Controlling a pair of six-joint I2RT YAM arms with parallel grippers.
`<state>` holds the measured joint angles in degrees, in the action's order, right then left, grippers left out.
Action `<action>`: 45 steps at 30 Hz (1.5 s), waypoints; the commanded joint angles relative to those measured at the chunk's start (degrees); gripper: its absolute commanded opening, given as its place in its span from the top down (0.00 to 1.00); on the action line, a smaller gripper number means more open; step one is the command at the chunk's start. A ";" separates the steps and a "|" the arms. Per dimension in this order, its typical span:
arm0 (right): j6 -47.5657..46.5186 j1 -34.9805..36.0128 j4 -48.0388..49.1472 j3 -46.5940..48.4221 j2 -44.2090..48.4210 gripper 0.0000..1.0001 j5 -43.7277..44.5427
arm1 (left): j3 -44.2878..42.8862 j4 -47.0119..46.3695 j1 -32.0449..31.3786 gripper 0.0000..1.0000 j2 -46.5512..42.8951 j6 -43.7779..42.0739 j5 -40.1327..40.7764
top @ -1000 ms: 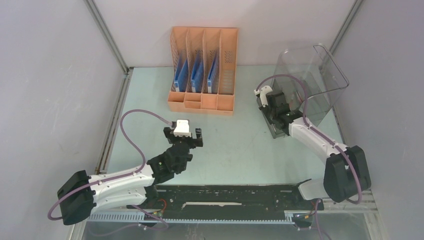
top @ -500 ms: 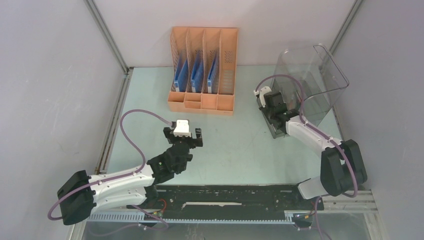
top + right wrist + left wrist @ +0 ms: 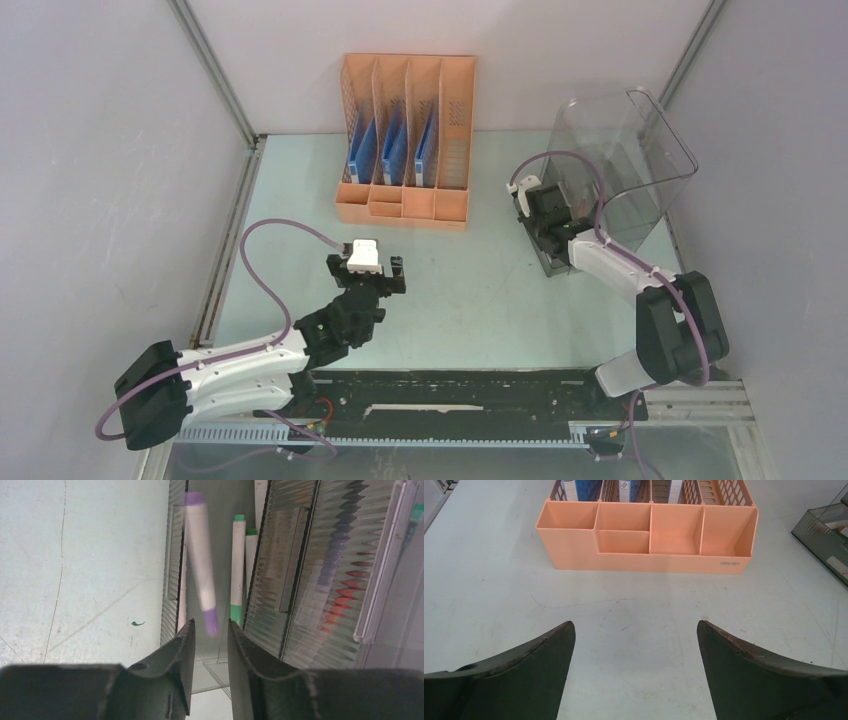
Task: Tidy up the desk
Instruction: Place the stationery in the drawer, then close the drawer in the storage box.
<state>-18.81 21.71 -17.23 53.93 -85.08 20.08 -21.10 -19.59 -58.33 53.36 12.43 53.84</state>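
The left gripper (image 3: 635, 625) hangs low with jaws spread wide over the pale mint-green desk (image 3: 639, 605), which lies beneath both arms, and the orange file rack (image 3: 676, 530) stands beyond it. The right gripper (image 3: 210, 624) has its jaws narrowly parted, with a blurred purple-capped marker (image 3: 200, 555) loose between their tips. This is above the open drawer (image 3: 172, 570) of the smoky plastic bin (image 3: 640, 150).

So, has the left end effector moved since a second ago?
No. The left end effector hangs open at the same gap in front of the orange file rack in every top view.
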 commanded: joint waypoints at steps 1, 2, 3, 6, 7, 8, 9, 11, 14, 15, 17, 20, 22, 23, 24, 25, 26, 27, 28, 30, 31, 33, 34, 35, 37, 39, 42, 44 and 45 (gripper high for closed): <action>0.02 -0.36 1.85 1.93 0.04 0.62 0.57 | -0.07 -2.49 0.36 0.01 -0.02 -0.39 2.01; 0.06 -0.34 1.79 1.93 0.15 0.61 0.40 | -0.08 -2.51 0.40 0.01 -0.01 -0.42 2.03; 0.01 -0.35 1.77 1.96 0.28 0.61 0.07 | -0.08 -2.47 0.40 0.01 0.06 -0.42 2.01; 0.28 -0.26 1.47 1.90 1.42 0.60 -1.39 | -0.17 -2.50 0.36 0.01 0.16 -0.47 1.98; 0.25 -0.15 1.17 1.91 1.97 0.60 -2.50 | -0.17 -2.47 0.39 0.01 0.23 -0.47 1.97; 0.25 -0.05 0.64 1.99 2.68 0.60 -3.89 | -0.22 -2.47 0.40 0.01 0.25 -0.47 2.00; 0.25 0.01 -0.46 2.35 3.19 0.60 -5.58 | -0.25 -2.50 0.38 0.01 0.33 -0.45 2.01; 0.10 -0.01 -3.21 3.49 3.65 0.60 -10.17 | -0.33 -2.47 0.35 0.01 0.47 -0.47 1.97; -1.31 0.01 -6.46 4.45 4.23 0.60 -16.13 | -0.43 -2.43 0.41 0.01 0.51 -0.47 2.04; -2.01 0.05 -7.35 4.50 4.48 0.61 -18.21 | -0.43 -2.40 0.38 0.01 0.56 -0.45 1.99; -3.23 0.06 -8.86 4.55 4.84 0.61 -21.80 | -0.43 -2.39 0.41 0.01 0.60 -0.45 1.97; -4.13 0.07 -9.93 4.75 5.01 0.61 -24.38 | -0.43 -2.40 0.41 0.01 0.68 -0.47 2.03; -4.45 0.00 -10.18 4.70 4.84 0.62 -24.96 | -0.46 -2.37 0.39 0.01 0.61 -0.47 2.03; -4.45 0.05 -10.11 4.76 4.79 0.62 -25.04 | -0.46 -2.37 0.35 0.01 0.68 -0.46 2.02; -4.48 0.00 -10.20 4.72 4.69 0.62 -25.08 | -0.43 -2.40 0.40 0.01 0.69 -0.47 1.97; -4.47 0.07 -10.19 4.80 4.51 0.62 -25.08 | -0.47 -2.35 0.40 0.01 0.68 -0.47 1.97; -4.50 0.00 -10.19 4.76 4.34 0.63 -25.09 | -0.50 -2.35 0.41 0.01 0.69 -0.47 1.96; -4.56 0.01 -10.19 4.73 4.22 0.64 -25.09 | -0.44 -2.34 0.41 0.01 0.61 -0.47 1.94; -4.64 0.06 -10.21 4.72 4.14 0.64 -25.09 | -0.43 -2.43 0.41 0.01 0.68 -0.47 1.94; -4.79 0.01 -10.19 4.72 4.13 0.68 -24.90 | -0.45 -2.45 0.40 0.02 0.69 -0.47 1.84; -4.81 0.00 -10.19 4.70 4.11 0.72 -24.71 | -0.46 -2.43 0.40 0.02 0.69 -0.47 1.83; -4.91 -0.09 -10.04 4.74 4.05 0.77 -24.24 | -0.43 -2.42 0.40 0.02 0.69 -0.45 1.80; -5.00 -0.09 -9.89 4.77 3.98 0.80 -23.97 | -0.43 -2.39 0.41 0.02 0.70 -0.47 1.79; -4.99 -0.16 -9.78 4.77 3.91 0.84 -23.64 | -0.43 -2.42 0.41 0.03 0.69 -0.47 1.66; -4.97 -0.18 -9.24 4.77 3.74 0.89 -22.97 | -0.39 -2.38 0.36 0.03 0.66 -0.54 1.47; -4.90 -0.02 -9.00 4.86 3.65 0.95 -22.53 | -0.33 -2.46 0.36 0.04 0.59 -0.64 1.42; -5.34 1.24 -10.35 6.22 1.69 1.00 -20.92 | -0.13 -2.60 0.32 0.04 0.51 -0.65 1.33; -7.43 3.18 -10.78 6.62 -0.26 1.00 -16.28 | 0.06 -2.82 0.32 0.05 0.31 -0.65 1.29; -8.34 4.18 -10.69 6.60 -1.27 1.00 -13.84 | 0.24 -2.94 0.32 0.05 0.21 -0.65 1.29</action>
<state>-23.97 22.61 -28.08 57.91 -83.29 -1.10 -21.10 -19.62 -58.33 54.00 12.40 53.82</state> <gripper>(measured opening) 0.006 0.952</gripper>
